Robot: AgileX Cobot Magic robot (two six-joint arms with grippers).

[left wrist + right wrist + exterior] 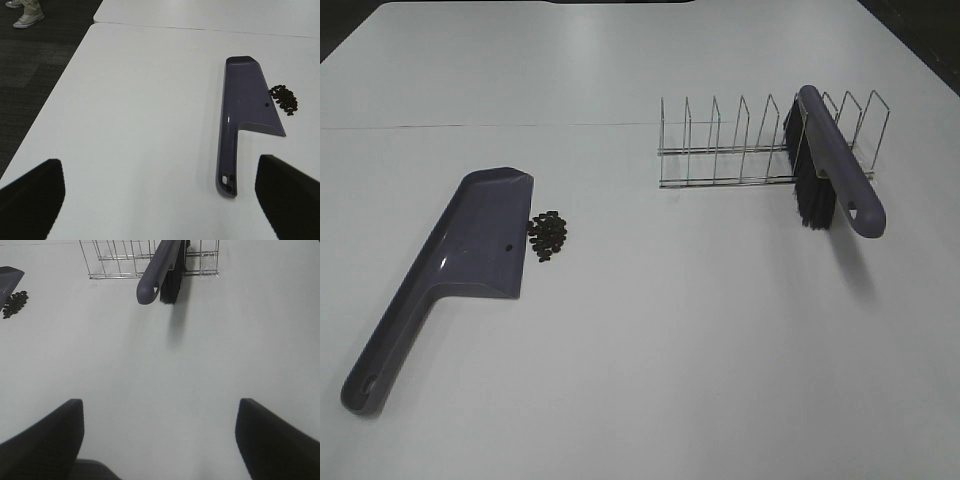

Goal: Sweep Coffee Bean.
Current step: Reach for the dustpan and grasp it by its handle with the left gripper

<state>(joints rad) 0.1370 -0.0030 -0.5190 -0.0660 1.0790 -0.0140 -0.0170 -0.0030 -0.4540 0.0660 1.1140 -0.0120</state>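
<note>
The left gripper (159, 164) is hanging spread wide with nothing between its dark fingers (32, 197), above the table (670, 360) on the handle side of the purple dustpan (244, 95). The right gripper (159, 404) is likewise gaping and empty, well apart from the dustpan. Neither arm is showing in the exterior high view, so both are probably drawn back at the near edge, wrists pitched forward and down.

Nothing is being gripped, so the task looks to be at its opening: reaching for the tools. The coffee beans (548, 236) are lying in a tight heap just beside the dustpan's open blade edge. The brush (840, 178) is leaning in the wire rack (720, 152), far from the dustpan, handle end pointing toward the right gripper. The next move is likely calling for the right arm to close on that handle and lift it free of the wires, while the left is pinning the dustpan's handle.
</note>
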